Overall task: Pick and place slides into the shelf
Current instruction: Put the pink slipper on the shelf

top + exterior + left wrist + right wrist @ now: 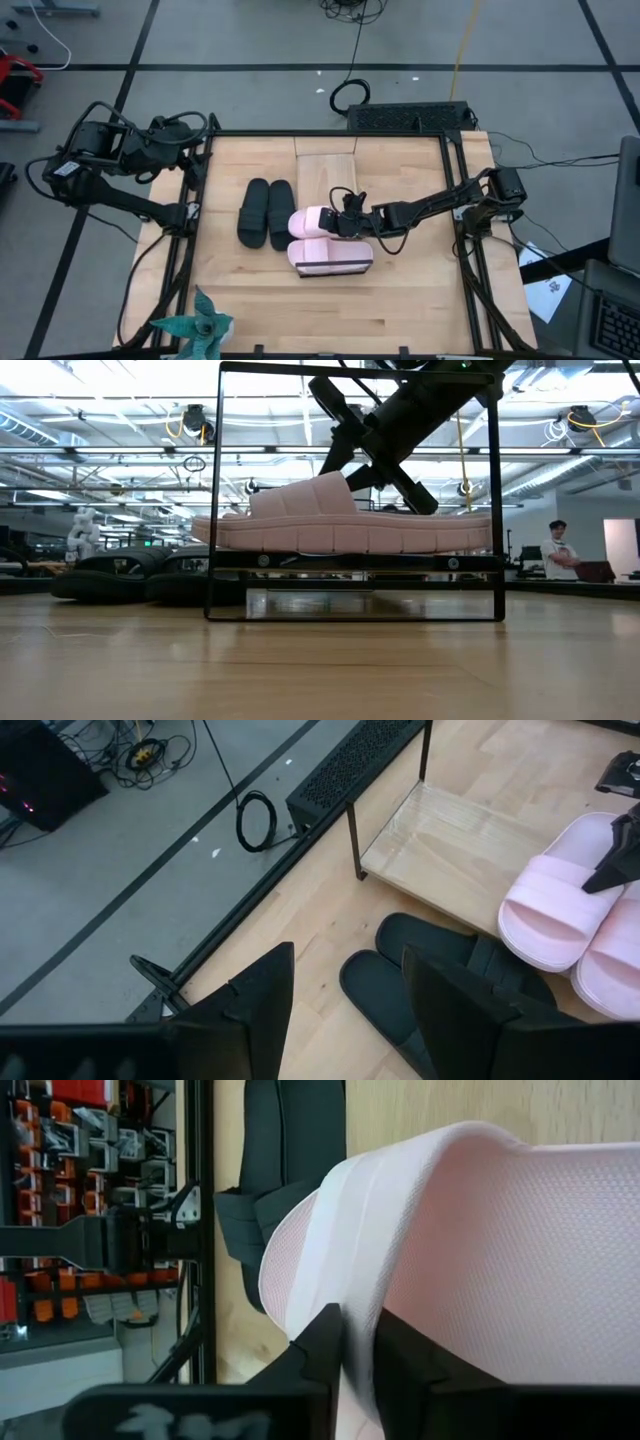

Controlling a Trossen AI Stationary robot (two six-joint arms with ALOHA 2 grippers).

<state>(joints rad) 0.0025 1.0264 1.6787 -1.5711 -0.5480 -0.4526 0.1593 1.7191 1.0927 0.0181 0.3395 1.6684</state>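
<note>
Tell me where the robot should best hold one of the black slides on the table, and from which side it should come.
Probably the wide strap of the nearer black slide. Both lie flat, sole down, side by side left of the pink slides, so the strap arches up and one finger can slip under it. Come from above with the idle left gripper, open at the table's left edge; the right gripper is shut on a pink slide's strap.

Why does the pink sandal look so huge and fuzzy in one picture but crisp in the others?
In the right wrist view the pink slide fills the frame, too close to focus, pinched by the right gripper. The high view shows it small and sharp from above; the low view sets it against bright ceiling lights, arm silhouetted.
</note>
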